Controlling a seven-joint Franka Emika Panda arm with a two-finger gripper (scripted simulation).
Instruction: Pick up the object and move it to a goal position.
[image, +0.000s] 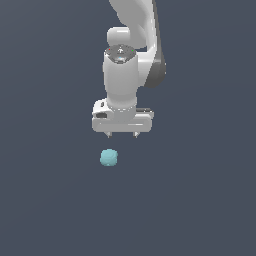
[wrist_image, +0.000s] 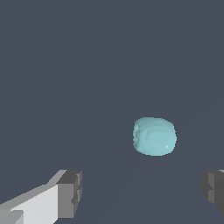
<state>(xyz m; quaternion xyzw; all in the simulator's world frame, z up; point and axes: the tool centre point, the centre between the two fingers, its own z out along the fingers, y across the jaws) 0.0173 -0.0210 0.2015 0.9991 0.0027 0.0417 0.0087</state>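
light teal blob (image: 109, 157), roundish and slightly lumpy, nearest the exterior view's camera, lying alone on the flat dark grey surface (image: 45, 200). it sits apart from the gripper (image: 121, 134), at about seven o'clock from the midpoint of the fingertips in the exterior view, close below the fingertip on the exterior view's left and touching nothing. wrist view: the same blob (wrist_image: 154, 136) appears beyond the two grey finger pads (wrist_image: 70, 194), not between them, and nearer one pad than the other. the gripper's fingers stand wide apart, the gap far broader than the blob, with nothing held. behind the blob, the white gripper body points straight down at six o'clock, fingertips just showing under it. the wrist cylinder (image: 120, 75) stands vertical above it, and the white arm link (image: 135, 20) rises farther back toward twelve o'clock, out of the picture.
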